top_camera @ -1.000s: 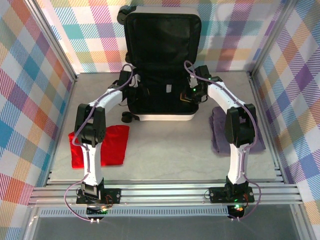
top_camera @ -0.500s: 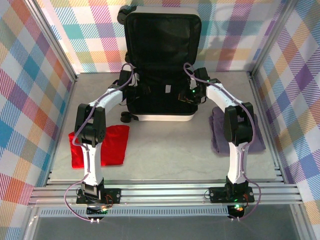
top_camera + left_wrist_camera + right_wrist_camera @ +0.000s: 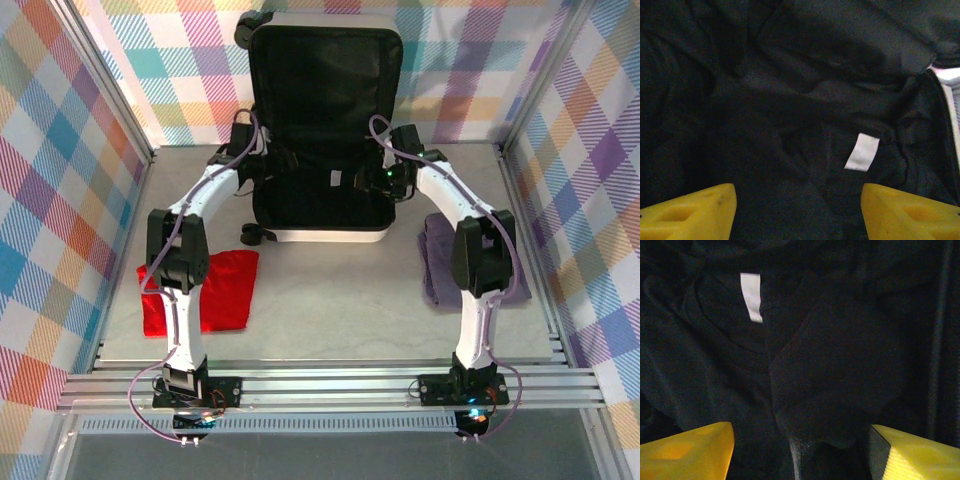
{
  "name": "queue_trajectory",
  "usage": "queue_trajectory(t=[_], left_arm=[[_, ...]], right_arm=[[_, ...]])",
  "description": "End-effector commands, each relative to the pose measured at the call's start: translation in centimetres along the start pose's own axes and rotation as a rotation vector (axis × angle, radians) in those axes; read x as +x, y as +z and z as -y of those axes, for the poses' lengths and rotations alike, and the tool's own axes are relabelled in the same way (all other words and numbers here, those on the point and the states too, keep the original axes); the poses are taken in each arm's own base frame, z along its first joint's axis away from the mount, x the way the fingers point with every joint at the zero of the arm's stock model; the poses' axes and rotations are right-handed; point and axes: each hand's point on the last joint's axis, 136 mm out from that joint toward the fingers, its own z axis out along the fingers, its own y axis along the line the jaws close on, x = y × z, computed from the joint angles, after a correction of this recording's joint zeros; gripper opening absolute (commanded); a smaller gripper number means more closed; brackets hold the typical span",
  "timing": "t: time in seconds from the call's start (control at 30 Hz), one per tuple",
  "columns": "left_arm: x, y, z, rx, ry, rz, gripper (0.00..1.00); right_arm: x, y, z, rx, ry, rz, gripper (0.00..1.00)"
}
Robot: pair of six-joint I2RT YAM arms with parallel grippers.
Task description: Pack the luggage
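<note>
A small white hard-shell suitcase (image 3: 325, 237) with black fabric lining is seen open at upper centre, its lid stood upright. A crumpled black garment (image 3: 305, 200) with a white tag (image 3: 338, 177) is laid in its lower half, flanked by the left gripper (image 3: 262, 165) and right gripper (image 3: 368, 181). A folded red cloth (image 3: 230, 290) is placed at lower left, a folded purple cloth (image 3: 435, 265) at centre right.

One white suitcase (image 3: 320, 237), one black garment (image 3: 790, 100), one red cloth (image 3: 228, 290), one purple cloth (image 3: 437, 265) and two robot arms (image 3: 205, 195) (image 3: 450, 195) are counted.

L hand (image 3: 797, 202) fingers (image 3: 690, 215) cut off btm
</note>
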Motion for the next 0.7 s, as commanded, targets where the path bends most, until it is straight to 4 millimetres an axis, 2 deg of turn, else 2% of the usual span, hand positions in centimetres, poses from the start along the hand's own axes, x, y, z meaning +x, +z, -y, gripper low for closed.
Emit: queue_trajectory(t=[0.0,0.17,0.33,0.47,0.67], left_arm=[[-3.2,-4.3,2.7,0.036,0.041,0.080,0.67],[-3.3,-5.8,3.7,0.062,0.030,0.091,0.68],[-1.7,-5.4,5.4,0.126,0.001,0.048,0.69],[0.7,-4.1,6.6,0.112,0.021,0.009,0.69],[4.8,-0.8,6.5,0.039,0.015,-0.078,0.69]], right_arm=[[-1.7,-3.2,-1.4,-0.014,-0.038,0.067,0.70],[-1.8,-4.0,-2.7,-0.049,-0.052,0.082,0.68],[-1.4,-3.9,-5.1,-0.121,-0.074,0.076,0.64],[-0.9,-2.3,-6.7,-0.148,-0.089,0.050,0.60],[0.1,1.4,-6.5,-0.155,-0.053,-0.005,0.60]])
